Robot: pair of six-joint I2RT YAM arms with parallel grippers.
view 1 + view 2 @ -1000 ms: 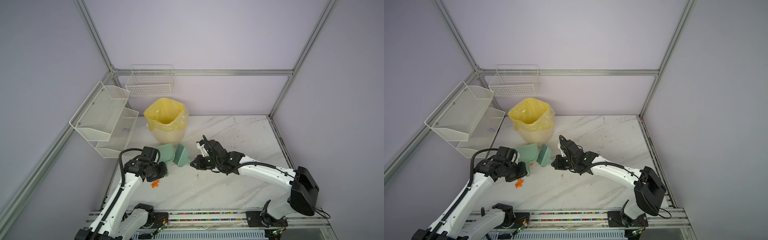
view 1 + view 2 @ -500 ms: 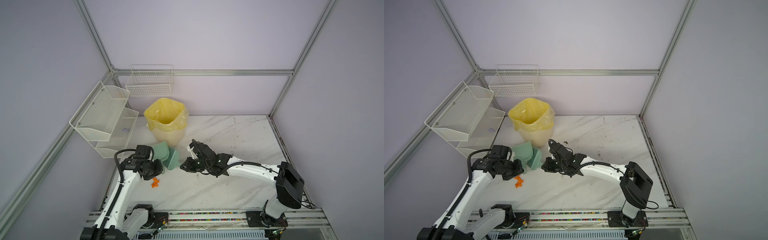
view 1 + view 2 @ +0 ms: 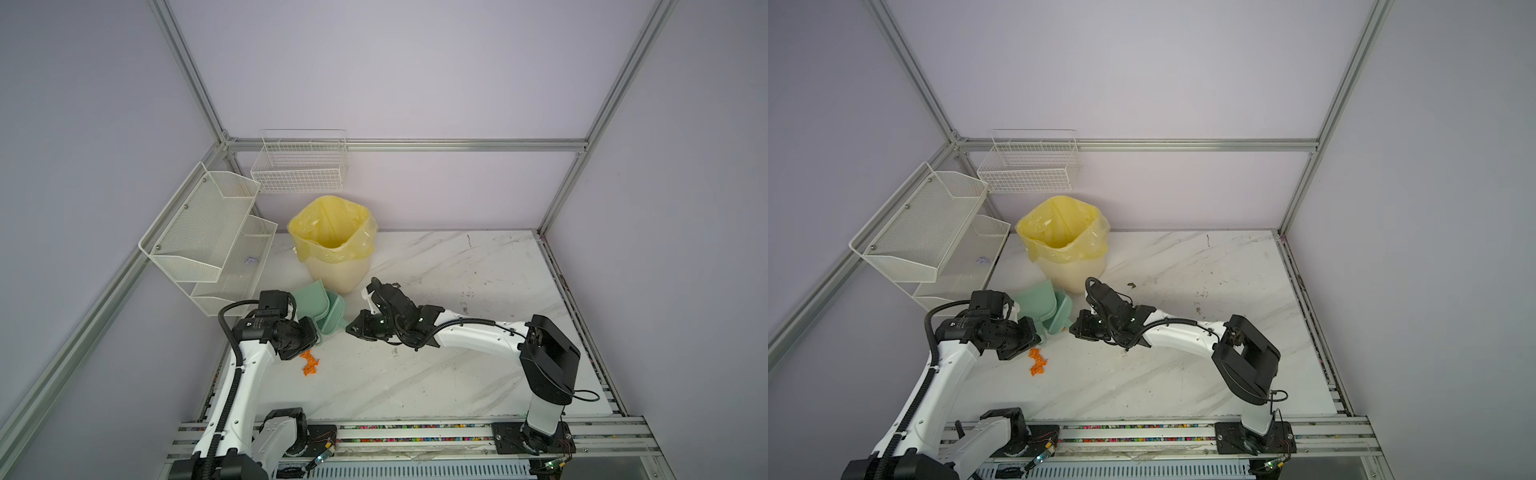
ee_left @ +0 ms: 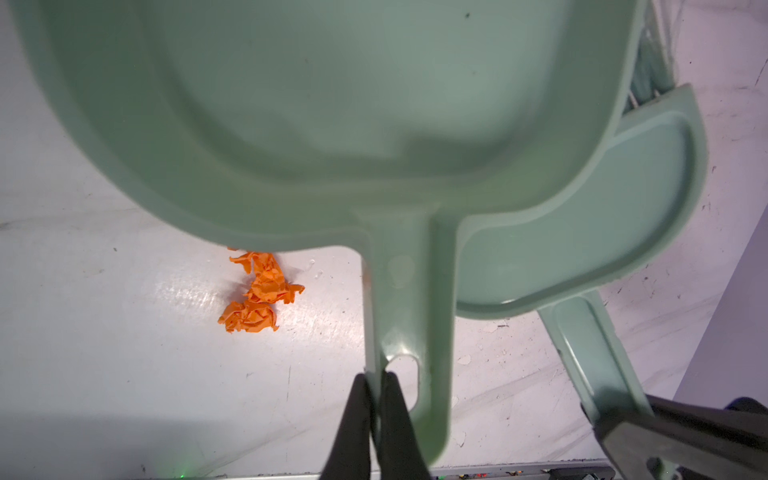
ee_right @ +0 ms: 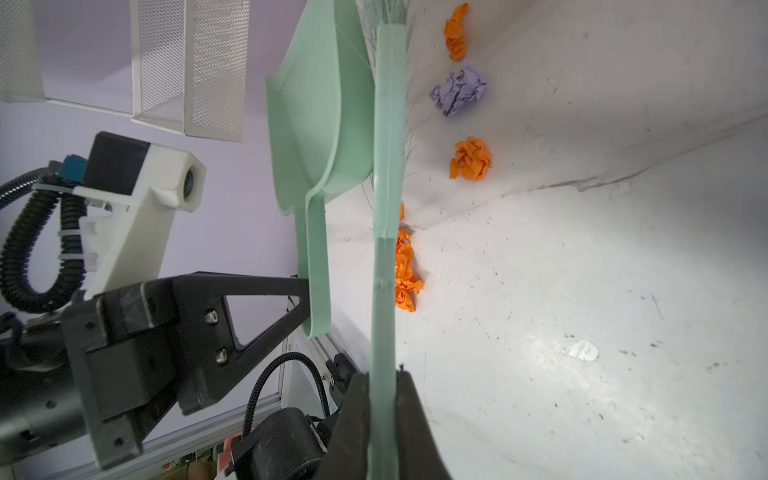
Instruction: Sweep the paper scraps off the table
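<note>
A clump of orange paper scraps (image 3: 309, 362) lies on the marble-patterned desk (image 3: 457, 374), close to its left edge and partway back from the near edge. Just behind the clump, the left hand (image 4: 376, 386) is clenched on the thin rim of the handle of a mint-green dustpan (image 4: 332, 104). In both top views the scoop is raised and tilted toward the far edge. Whether its lip touches the desk cannot be told.

Beside it, toward the middle of the desk, the right hand (image 5: 384, 378) is clamped on the handle of a matching green brush (image 5: 384, 166), whose back sits against the dustpan's side. On the brush's other side, the right wrist view shows 3 more pieces lying apart on the desk: 2 orange wads (image 5: 469, 160) and 1 lavender wad (image 5: 457, 91).

Behind the tools, near the far left corner, stands a pale bin (image 3: 332, 270) lined with a yellow bag (image 3: 328, 232), its mouth open. White mesh shelves (image 3: 199, 232) hang past the desk's left edge, with 1 lavender scrap (image 3: 250, 260) in a lower tier. A wire basket (image 3: 299, 170) is fixed to the back wall above the bin.
</note>
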